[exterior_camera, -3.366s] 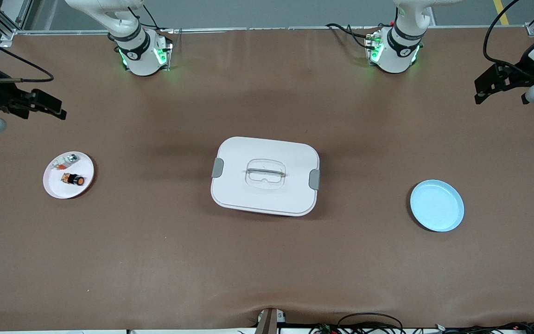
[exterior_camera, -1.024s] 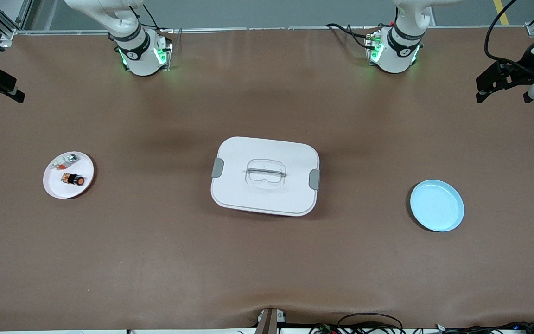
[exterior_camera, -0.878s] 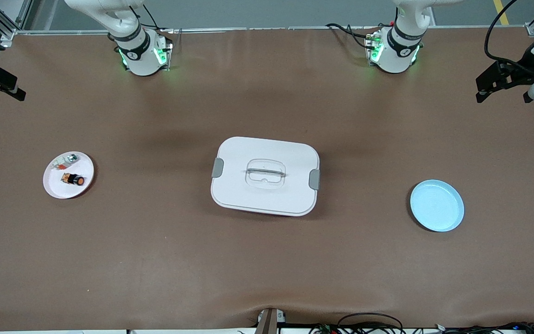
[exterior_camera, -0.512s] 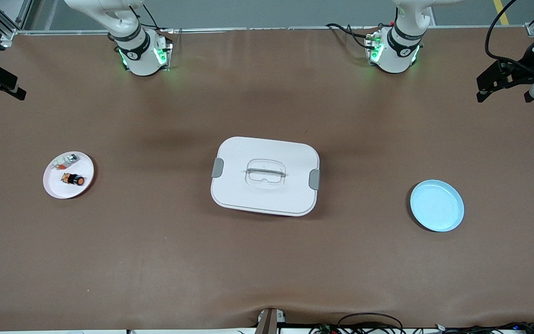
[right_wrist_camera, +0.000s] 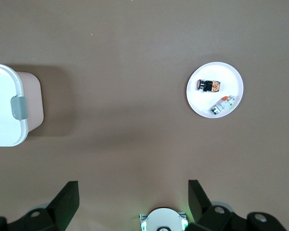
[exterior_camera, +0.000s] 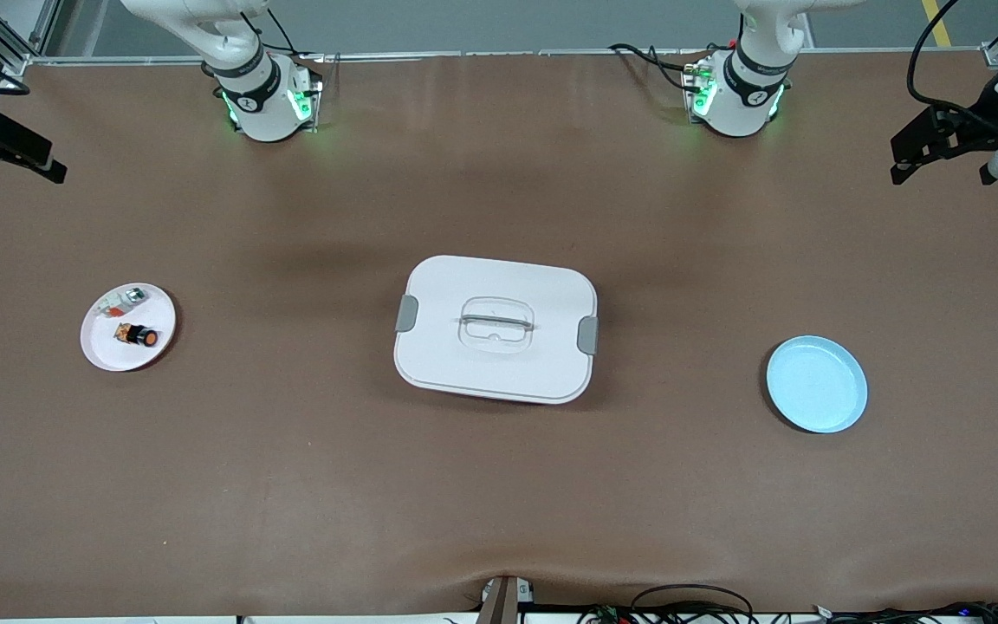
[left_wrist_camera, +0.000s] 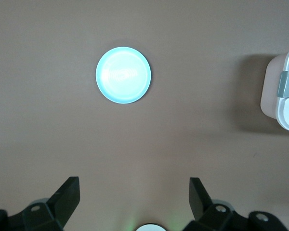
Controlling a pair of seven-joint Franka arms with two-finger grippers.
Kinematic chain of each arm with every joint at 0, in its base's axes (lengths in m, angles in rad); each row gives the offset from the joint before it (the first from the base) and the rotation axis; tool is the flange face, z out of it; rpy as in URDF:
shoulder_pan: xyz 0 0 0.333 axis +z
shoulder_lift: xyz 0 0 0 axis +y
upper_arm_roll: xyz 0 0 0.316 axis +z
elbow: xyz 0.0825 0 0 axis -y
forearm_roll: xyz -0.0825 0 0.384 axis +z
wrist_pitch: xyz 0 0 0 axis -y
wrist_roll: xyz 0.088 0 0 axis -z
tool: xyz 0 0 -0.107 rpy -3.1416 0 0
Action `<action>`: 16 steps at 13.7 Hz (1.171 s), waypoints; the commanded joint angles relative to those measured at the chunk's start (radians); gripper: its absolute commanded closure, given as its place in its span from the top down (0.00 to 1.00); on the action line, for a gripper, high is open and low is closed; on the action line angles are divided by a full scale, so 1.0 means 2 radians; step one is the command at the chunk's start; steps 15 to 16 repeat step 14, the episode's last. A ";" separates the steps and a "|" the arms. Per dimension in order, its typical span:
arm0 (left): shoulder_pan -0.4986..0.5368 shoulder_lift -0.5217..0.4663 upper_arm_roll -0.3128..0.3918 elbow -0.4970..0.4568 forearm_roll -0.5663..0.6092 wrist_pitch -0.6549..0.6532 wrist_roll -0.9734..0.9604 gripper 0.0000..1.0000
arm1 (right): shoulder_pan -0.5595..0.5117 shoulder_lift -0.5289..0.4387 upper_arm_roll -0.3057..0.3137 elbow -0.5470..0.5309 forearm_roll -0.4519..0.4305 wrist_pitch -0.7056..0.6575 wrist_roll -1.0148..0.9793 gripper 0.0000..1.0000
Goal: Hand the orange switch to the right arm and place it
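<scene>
The orange switch lies on its side on a small white plate toward the right arm's end of the table. It also shows in the right wrist view, on the same plate. My right gripper hangs high over the table's edge at that end, open and empty. My left gripper hangs high over the left arm's end of the table, open and empty. Both are well apart from the switch.
A small white-and-silver piece with a red bit shares the white plate. A white lidded box with grey clips stands mid-table. An empty light-blue plate lies toward the left arm's end, also in the left wrist view.
My right gripper drew back from over the table toward its end edge, then crept slightly inward again. My left gripper shifted a little toward the bases. The switch has not moved.
</scene>
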 commanded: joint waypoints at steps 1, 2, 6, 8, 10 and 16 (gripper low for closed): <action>-0.002 -0.001 0.000 0.013 -0.013 -0.018 0.002 1.00 | -0.028 0.000 0.022 0.003 0.003 -0.007 0.009 1.00; -0.001 -0.002 0.000 0.013 -0.020 -0.018 0.001 1.00 | -0.027 -0.001 0.022 0.000 0.003 -0.007 0.009 1.00; -0.001 -0.002 0.001 0.014 -0.022 -0.020 0.002 1.00 | -0.019 -0.003 0.018 -0.009 0.002 -0.008 0.009 1.00; -0.001 -0.002 0.001 0.015 -0.021 -0.020 0.005 1.00 | -0.015 -0.007 0.014 -0.018 0.001 -0.006 0.009 1.00; -0.001 -0.002 0.001 0.020 -0.022 -0.020 0.005 1.00 | -0.014 -0.009 0.014 -0.019 0.001 -0.007 0.008 1.00; -0.001 -0.002 0.001 0.020 -0.022 -0.020 0.005 1.00 | -0.001 -0.010 0.001 -0.019 0.001 -0.008 0.008 1.00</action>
